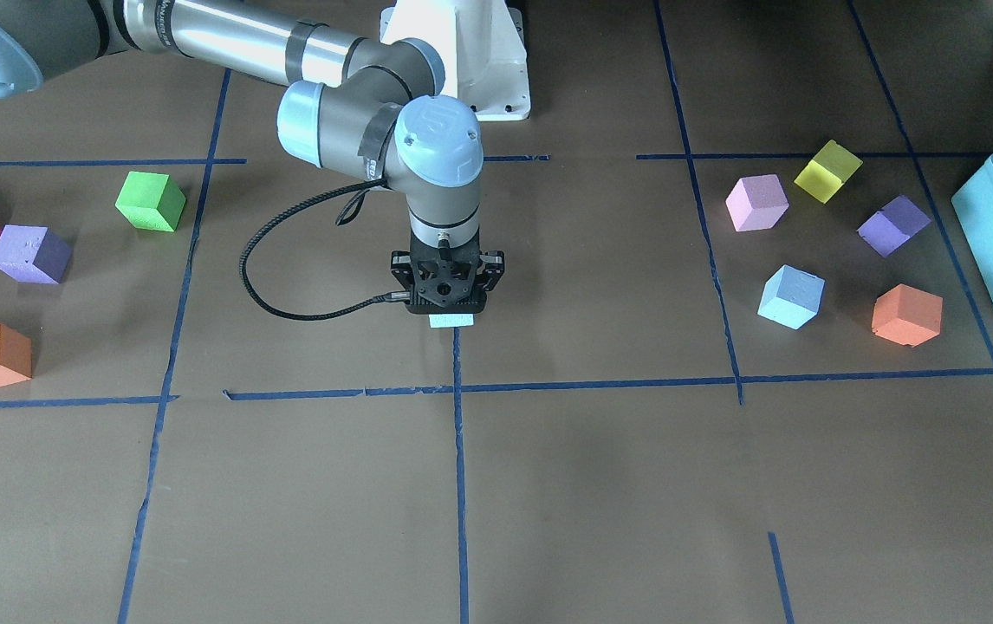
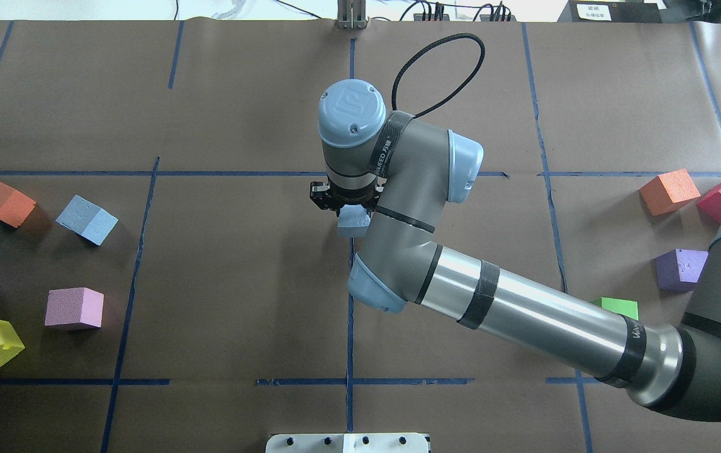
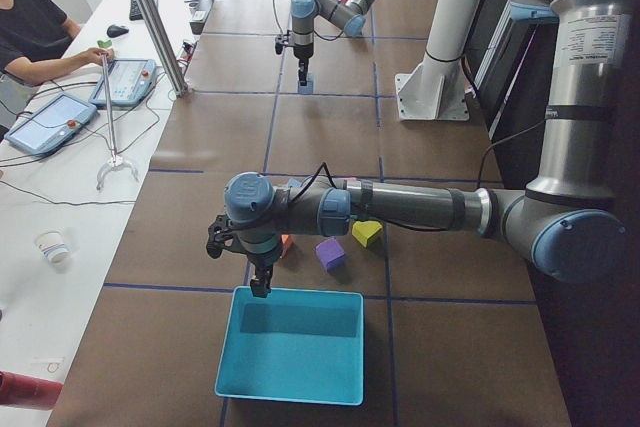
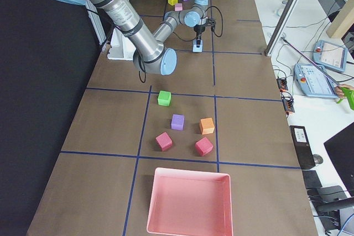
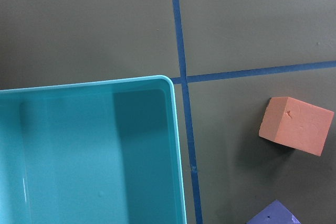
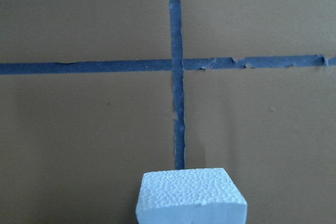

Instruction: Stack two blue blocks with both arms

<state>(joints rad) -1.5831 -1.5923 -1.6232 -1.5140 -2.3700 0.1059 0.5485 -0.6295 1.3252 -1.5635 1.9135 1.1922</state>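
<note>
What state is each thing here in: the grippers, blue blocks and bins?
Right gripper: shut on the held blue block.
Held blue block: gripped from above.
Other blue block: lying loose.
Left gripper: near the teal bin; open or shut unclear.
Teal bin: empty.
Pink bin: empty.

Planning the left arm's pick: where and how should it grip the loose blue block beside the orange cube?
Come straight down and close on two opposite side faces of the blue block. It lies flat but turned against the tape grid, so rotate the left gripper to match. The orange cube stands apart, so there should likely be room.
</note>
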